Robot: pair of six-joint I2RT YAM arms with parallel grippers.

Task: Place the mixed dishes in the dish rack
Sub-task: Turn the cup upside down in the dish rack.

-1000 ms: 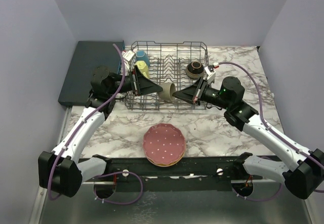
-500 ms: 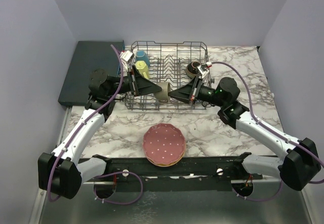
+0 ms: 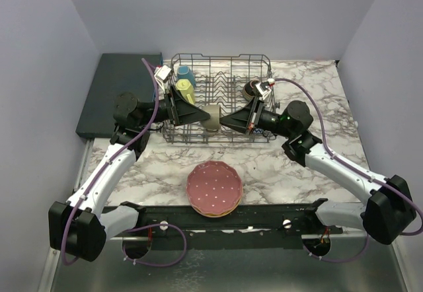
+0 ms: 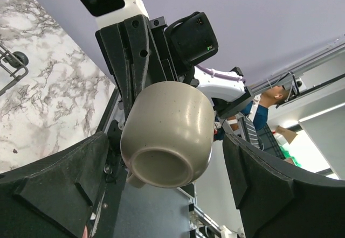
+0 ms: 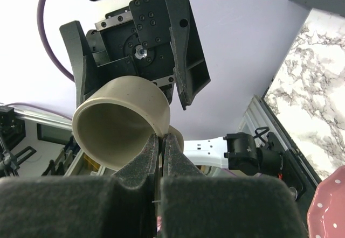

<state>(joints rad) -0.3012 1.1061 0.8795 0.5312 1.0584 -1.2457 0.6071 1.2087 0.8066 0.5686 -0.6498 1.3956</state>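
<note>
- The fingers (image 5: 146, 165) of the right gripper (image 5: 160, 144) are pressed almost together and pinch the olive-grey mug (image 5: 121, 119) at its wall beside the handle. The exact contact patch is hidden behind them.
- The fingers (image 4: 59, 189) of the left gripper (image 4: 166, 141) are spread wide, one on each side of the mug body, and neither touches it.
- Position: the mug hangs in the air between the two grippers, above the front edge of the dish rack (image 3: 221, 59). It lies on its side, base toward the left wrist and mouth toward the right.
- The step in hand is judged to be a hand-over to the left gripper.
- Centre the left fingers across the widest part of the body and keep the handle out of the pads.
- Close the left fingers firmly before the right pinch lets go, since a rounded glazed wall is likely to slip.
- Then aim for free tines beside the yellow mug (image 3: 187, 92), with the mouth downward.
- Appearance: the mug has a matte, finely speckled olive-grey glaze, a recessed foot ring and a small loop handle near the base edge. No chips are visible.
</note>
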